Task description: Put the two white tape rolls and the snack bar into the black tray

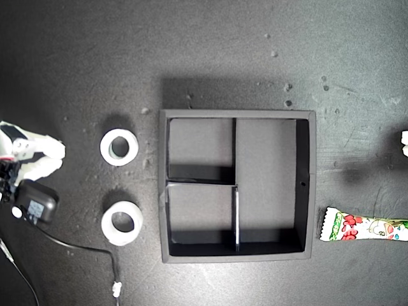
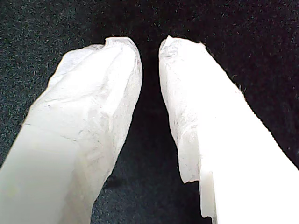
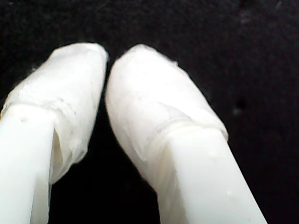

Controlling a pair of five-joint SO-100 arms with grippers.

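- An arm [image 1: 29, 169] sits at the exterior view's left edge: white wrapped fingers, black camera block and a cable trailing across the mat. Wrist views show only dark mat at the jaws, so I can't tell whether it's first or second.
- My first gripper [image 2: 149, 46]: jaws nearly together, a narrow slit at the tips, nothing between them.
- My second gripper [image 3: 108, 58]: tips almost touching, nothing held.
- Far tape roll [image 1: 119, 147]: lies flat on the mat, hole up, between that arm and the black tray [image 1: 164, 191], apart from both.
- Near tape roll [image 1: 122, 223]: also flat, just beside the tray's left wall, not touching as far as I can see.
- Rolls, my guess: light, stiff rings with smooth sides that could skid on the mat. Best hold is one finger down the hole and one outside, pinching the wall. Squeezing across the full ring needs a much wider opening.
- Tray: centre of the exterior view, two small compartments on its left, one long compartment on its right, all vacant. Each roll looks sized for a small compartment.
- Snack bar [image 1: 363, 227]: right of the tray, near side, lying crosswise and cut off by the exterior view's right edge.
- Bar, my guess: light, crinkly slick wrapper, breakable filling. Grip across the narrow width mid-length, not the crimped ends, with gentle squeeze. It needs turning to line up with the long compartment.
- A white part [image 1: 404, 141] just shows at the exterior view's right edge; can't identify it.
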